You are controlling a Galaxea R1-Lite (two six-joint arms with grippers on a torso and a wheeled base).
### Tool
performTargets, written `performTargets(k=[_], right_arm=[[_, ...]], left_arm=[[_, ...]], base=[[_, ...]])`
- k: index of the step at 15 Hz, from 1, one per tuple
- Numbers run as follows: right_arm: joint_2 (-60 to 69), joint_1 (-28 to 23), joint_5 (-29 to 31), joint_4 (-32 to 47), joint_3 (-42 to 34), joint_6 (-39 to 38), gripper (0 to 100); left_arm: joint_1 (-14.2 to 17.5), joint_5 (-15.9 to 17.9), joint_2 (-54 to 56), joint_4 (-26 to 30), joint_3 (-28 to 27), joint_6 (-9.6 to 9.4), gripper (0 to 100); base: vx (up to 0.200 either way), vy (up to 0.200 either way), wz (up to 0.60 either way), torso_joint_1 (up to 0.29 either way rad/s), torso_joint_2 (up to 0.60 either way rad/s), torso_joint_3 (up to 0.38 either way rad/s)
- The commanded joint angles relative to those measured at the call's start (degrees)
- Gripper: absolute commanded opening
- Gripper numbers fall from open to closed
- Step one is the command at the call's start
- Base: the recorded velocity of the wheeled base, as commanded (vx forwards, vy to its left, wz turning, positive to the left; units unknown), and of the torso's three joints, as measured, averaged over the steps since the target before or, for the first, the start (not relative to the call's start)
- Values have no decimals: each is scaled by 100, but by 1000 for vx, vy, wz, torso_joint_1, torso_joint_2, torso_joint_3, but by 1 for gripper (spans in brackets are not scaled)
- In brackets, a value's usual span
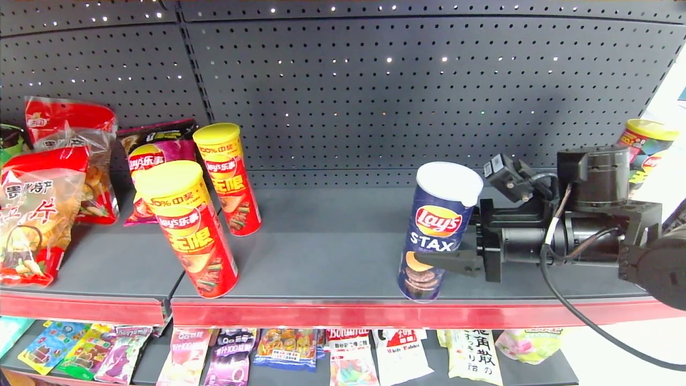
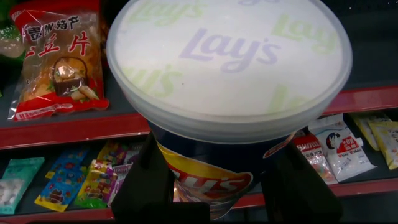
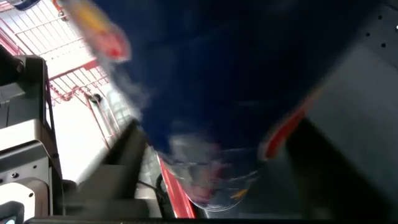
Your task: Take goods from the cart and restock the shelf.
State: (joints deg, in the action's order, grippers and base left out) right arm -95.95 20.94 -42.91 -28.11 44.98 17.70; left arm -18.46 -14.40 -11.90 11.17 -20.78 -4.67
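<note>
**Operator:** What has the right side got?

**Spotter:** Your right gripper is opening around the blue can, about halfway down its side. One finger crosses the front and the other sits behind. The can is roughly upright, white lid on top. Its base is down at the shelf, just behind the red front lip. I cannot tell you whether the base actually rests on the board.

**Operator:** And the left?

**Spotter:** Your left gripper is grasping a second blue can. Its dark fingers press on either side below the white lid. You are holding it out in front of the shelving, with the red edges of two shelves behind it.

**Operator:** What else is on that shelf?

**Spotter:** Two red cans with yellow lids stand well to the left of your blue can, the front red can near the lip and the back red can nearer the pegboard. Snack bags sit beyond them at the far left.
</note>
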Motion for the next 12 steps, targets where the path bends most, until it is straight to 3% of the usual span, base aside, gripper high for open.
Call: performTargets(k=[1,6,12], right_arm=[[59,-20,-16,-54,-33,14,100],[446,-222,134,-54,-367,-12,100],[2107,-380,573,-45,-1844,-47,100]], left_arm=[[0,-2,-6,0,4,1,0],[0,-2,-6,0,-13,1,0],[0,315,-32,-9,101,-16,0]], base=[[0,0,0,0,0,0],[0,0,0,0,0,0],[0,0,0,0,0,0]])
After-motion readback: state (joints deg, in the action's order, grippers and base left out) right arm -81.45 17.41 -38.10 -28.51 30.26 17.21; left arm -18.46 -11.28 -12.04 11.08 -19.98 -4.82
